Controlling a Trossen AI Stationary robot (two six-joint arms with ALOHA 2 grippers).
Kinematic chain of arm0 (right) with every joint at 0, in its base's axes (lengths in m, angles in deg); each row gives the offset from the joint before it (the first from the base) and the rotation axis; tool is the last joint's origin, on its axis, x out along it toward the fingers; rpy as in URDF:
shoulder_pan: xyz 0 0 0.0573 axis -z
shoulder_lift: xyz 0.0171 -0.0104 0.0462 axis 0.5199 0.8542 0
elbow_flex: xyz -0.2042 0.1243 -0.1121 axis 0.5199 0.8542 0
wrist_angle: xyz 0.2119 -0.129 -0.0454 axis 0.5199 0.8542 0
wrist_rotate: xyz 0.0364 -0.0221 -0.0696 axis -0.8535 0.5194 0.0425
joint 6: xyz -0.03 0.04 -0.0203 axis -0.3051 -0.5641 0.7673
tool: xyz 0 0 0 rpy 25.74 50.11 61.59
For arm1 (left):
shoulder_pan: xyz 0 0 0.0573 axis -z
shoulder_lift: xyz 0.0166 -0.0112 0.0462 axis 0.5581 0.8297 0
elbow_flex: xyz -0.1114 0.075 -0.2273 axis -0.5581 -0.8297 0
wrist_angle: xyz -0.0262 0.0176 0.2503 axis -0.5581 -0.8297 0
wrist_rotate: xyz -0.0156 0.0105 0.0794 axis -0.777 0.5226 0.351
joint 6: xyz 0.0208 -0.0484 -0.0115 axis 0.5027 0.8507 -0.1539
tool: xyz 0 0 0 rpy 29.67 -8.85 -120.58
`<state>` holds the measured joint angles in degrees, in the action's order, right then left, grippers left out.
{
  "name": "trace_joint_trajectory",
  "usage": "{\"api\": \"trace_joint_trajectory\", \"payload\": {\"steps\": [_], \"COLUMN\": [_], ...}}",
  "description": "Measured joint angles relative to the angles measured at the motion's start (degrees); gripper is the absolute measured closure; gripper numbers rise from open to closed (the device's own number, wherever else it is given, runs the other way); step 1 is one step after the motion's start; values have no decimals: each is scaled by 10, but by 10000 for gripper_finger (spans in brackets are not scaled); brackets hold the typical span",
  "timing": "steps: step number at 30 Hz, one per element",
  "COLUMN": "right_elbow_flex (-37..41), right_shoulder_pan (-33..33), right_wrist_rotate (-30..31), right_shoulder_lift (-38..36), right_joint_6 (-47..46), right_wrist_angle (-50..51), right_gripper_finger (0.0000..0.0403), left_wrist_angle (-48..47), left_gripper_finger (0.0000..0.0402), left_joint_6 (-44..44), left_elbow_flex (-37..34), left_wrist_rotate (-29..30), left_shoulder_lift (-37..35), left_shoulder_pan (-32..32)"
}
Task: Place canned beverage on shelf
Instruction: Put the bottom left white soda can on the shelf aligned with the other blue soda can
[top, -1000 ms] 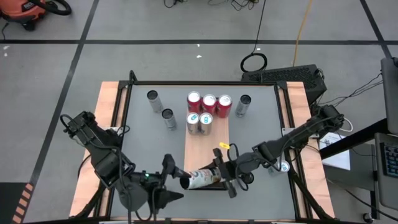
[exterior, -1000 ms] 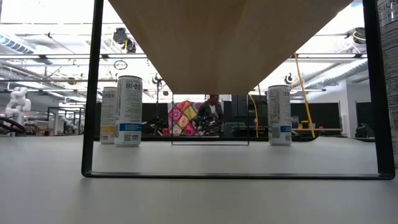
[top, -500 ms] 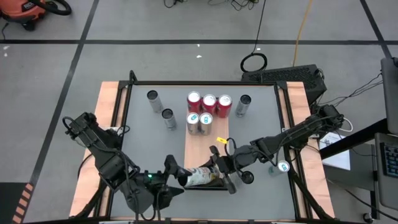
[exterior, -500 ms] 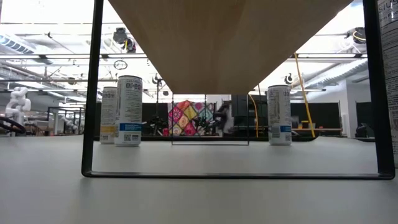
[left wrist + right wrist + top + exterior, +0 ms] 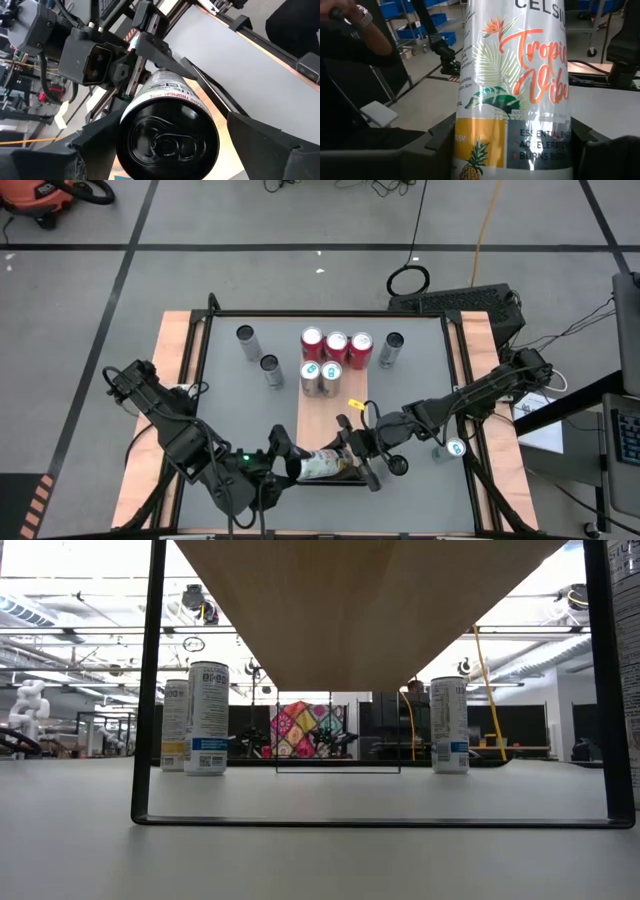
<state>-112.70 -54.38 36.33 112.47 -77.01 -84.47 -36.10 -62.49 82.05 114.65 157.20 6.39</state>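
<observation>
A white can [image 5: 322, 466] is held lying on its side over the near end of the shelf [image 5: 335, 412], pinched by the right gripper [image 5: 356, 461]; the left gripper [image 5: 281, 463] is spread around its end. Five cans, three red [image 5: 336, 347] and two silver [image 5: 320, 377], are stood at the shelf's far end. Three slim cans [image 5: 270, 370] are seen on the grey tabletop [image 5: 230, 410] beside it, and another at the right edge.
</observation>
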Motion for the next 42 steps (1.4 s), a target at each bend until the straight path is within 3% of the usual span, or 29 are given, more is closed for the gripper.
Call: {"api": "trace_joint_trajectory", "payload": {"steps": [5, 19, 25, 33, 42], "right_elbow_flex": [0, 0, -2, -2, -1], "right_shoulder_pan": [9, 13, 13, -16, -100], "right_wrist_rotate": [-23, -26, -11, 113, 328], "right_shoulder_lift": [0, 0, -1, -25, -39], "right_joint_6": [0, -1, 13, 27, 129], "right_wrist_angle": [1, -1, -12, 28, 73], "right_gripper_finger": [195, 192, 146, 69, 59], "left_wrist_angle": [1, 0, -6, -8, -10], "left_gripper_finger": [63, 153, 154, 154, 154], "left_joint_6": [-1, 0, 39, 179, 398], "left_elbow_flex": [0, 0, 0, -1, 0], "left_wrist_rotate": [-17, 23, 21, 27, 39], "left_shoulder_lift": [9, 20, 21, 24, 14], "left_shoulder_pan": [-6, -13, -13, -17, -45]}}
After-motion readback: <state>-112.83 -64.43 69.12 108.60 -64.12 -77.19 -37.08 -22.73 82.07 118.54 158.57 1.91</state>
